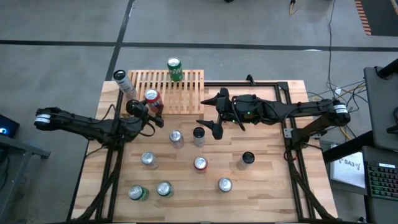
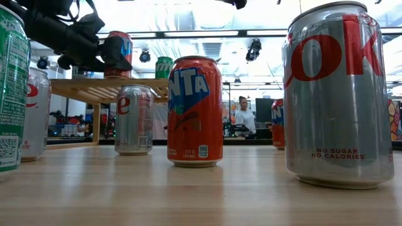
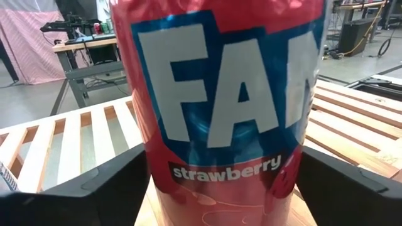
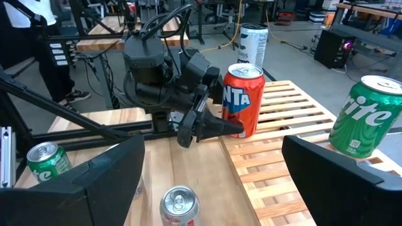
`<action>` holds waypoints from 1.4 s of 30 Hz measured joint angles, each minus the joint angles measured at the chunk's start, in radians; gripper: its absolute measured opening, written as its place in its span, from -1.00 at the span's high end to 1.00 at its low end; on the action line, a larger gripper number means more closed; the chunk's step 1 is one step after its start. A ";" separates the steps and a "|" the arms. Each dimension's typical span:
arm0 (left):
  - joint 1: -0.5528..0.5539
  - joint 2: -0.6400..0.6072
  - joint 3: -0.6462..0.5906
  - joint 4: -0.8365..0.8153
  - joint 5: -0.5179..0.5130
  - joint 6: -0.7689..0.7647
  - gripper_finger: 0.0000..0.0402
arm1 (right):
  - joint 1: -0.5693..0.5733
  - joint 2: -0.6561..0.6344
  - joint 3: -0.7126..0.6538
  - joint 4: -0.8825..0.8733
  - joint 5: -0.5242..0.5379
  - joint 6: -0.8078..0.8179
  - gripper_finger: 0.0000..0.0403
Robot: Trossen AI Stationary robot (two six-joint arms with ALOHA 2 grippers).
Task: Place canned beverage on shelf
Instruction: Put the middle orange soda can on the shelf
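Red, with a blue band and white letters, the strawberry can point(image 1: 152, 98) stands upright on the near left corner of the shelf point(image 1: 186, 84), close to the front edge of the slats. You see the left gripper point(image 1: 151, 110) around it, with one dark finger on each side; the fingers are apart, and the pictures do not show whether they touch the can's wall. A green can point(image 1: 174, 68) stands at the far edge of the shelf, so most of the slats between the two cans are free. A white and black can point(image 1: 124, 83) stands on the shelf at its left end. On the light wood table point(image 1: 267, 180) several more cans stand well apart in the near part. Around the table the floor is grey concrete. Your right gripper point(image 1: 210, 112) hangs over the table just in front of the shelf's right end, jaws wide apart and holding nothing.
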 joint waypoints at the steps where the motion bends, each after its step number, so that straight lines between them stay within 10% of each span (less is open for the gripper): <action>1: 0.000 -0.001 0.002 0.000 0.000 0.003 -0.74 | 0.000 0.000 0.000 0.000 0.000 0.000 -0.81; 42: -0.006 -0.005 0.428 -0.349 0.000 0.249 -0.76 | 0.020 0.000 0.000 -0.001 -0.002 -0.005 -0.81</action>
